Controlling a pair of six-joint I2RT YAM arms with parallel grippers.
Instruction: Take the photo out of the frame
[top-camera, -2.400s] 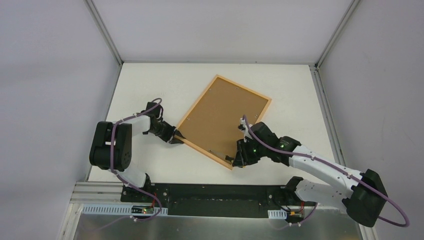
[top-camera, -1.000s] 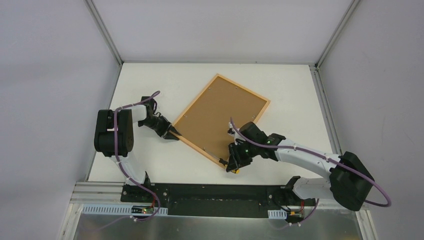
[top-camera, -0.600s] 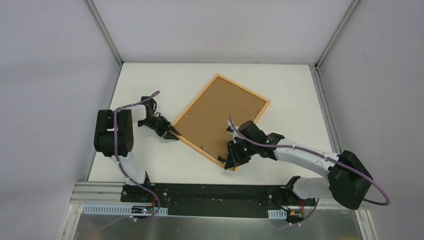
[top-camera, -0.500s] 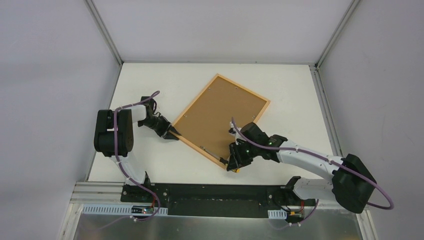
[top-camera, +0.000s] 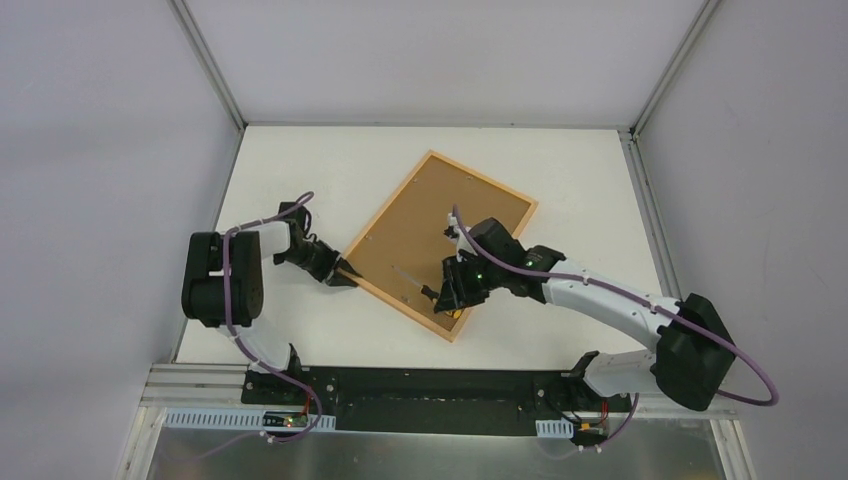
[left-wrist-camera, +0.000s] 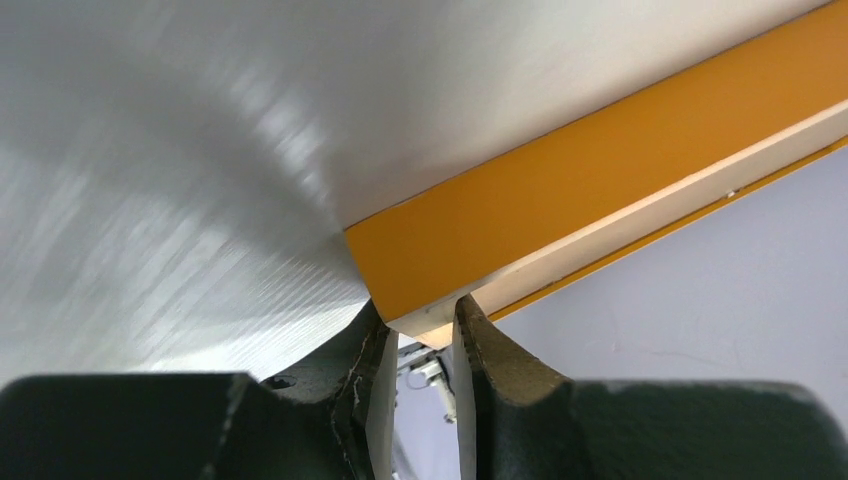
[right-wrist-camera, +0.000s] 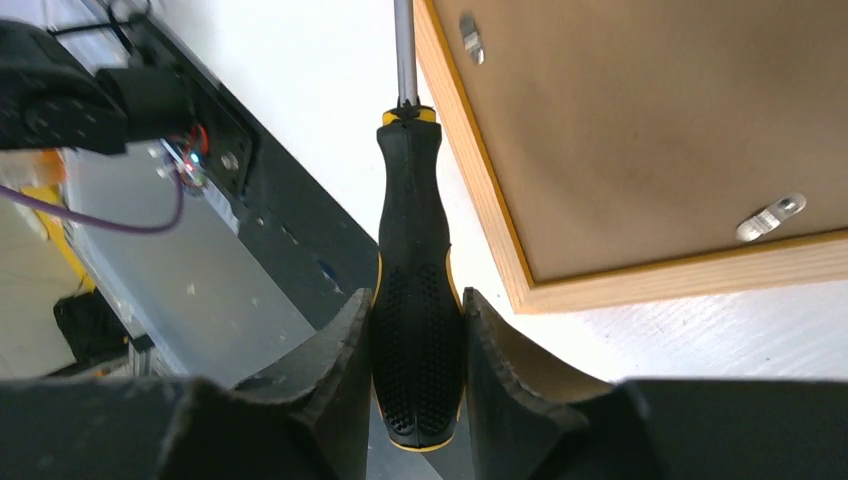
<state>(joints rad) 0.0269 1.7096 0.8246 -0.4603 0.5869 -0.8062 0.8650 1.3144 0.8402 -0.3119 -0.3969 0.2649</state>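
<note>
The frame (top-camera: 485, 178) lies face down and askew on the white table, its brown backing board (top-camera: 440, 215) facing up. The photo is hidden beneath that board. My left gripper (top-camera: 343, 275) is shut on the frame's left corner. In the left wrist view the orange frame (left-wrist-camera: 560, 190) edge sits pinched in the gripper (left-wrist-camera: 428, 330). My right gripper (top-camera: 448, 298) hovers over the frame's near end, shut on a black-and-yellow screwdriver (right-wrist-camera: 413, 250). In the right wrist view that gripper (right-wrist-camera: 415, 300) clamps the handle, and the shaft runs along the frame's wooden rim (right-wrist-camera: 480, 190).
Small metal tabs (right-wrist-camera: 768, 218) hold the backing board (right-wrist-camera: 650, 110) in the frame. The black base rail (top-camera: 420, 385) runs along the table's near edge. White walls enclose the table on the left, far side and right.
My right gripper has carried the screwdriver up and left, from the frame's near corner to over the backing board. The frame has shifted slightly left, and the left gripper keeps hold of its corner.
</note>
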